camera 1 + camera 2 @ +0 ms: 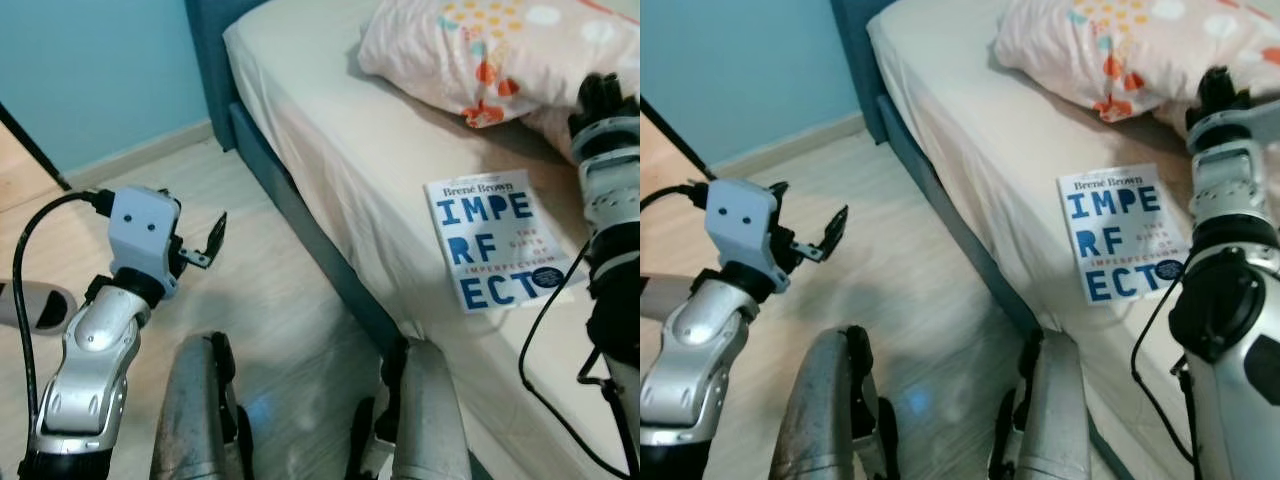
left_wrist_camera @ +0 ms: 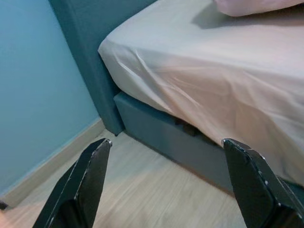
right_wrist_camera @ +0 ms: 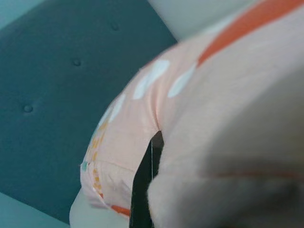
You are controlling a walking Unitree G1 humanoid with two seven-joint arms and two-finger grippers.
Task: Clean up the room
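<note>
Two things are lying on the bed with the cream fitted sheet and teal upholstered frame [image 1: 330, 150]: a pink pillow printed with orange and white shapes [image 1: 480, 50] up by the teal headboard, and a white paperback book with big blue block lettering [image 1: 495, 240] resting flat near the bed's outer edge, below the pillow and apart from it. Both are sitting loose on the sheet, so the tidying looks barely begun.

The right gripper [image 1: 600, 95] is reaching across the bed past the book and is pressing into the pillow's near edge. In the right wrist view one black finger [image 3: 142, 187] is showing edge-on against pink fabric, with cloth bulging close to the lens; whether the fingers are clamping the pillow or only nudging it, I cannot tell.

The left gripper [image 1: 205, 245] is hovering over the pale wooden floor [image 1: 270, 290] beside the bed, well apart from the mattress. Its two black fingers [image 2: 85, 183] are spread wide and holding nothing.

As a judgement, the pillow is the step in hand: getting it squared up at the headboard. Left after that are the book, which wants lifting off the sheet and putting away, and a grey slipper-like shape [image 1: 35, 305] on the floor, farther from the bed than the left arm.
</note>
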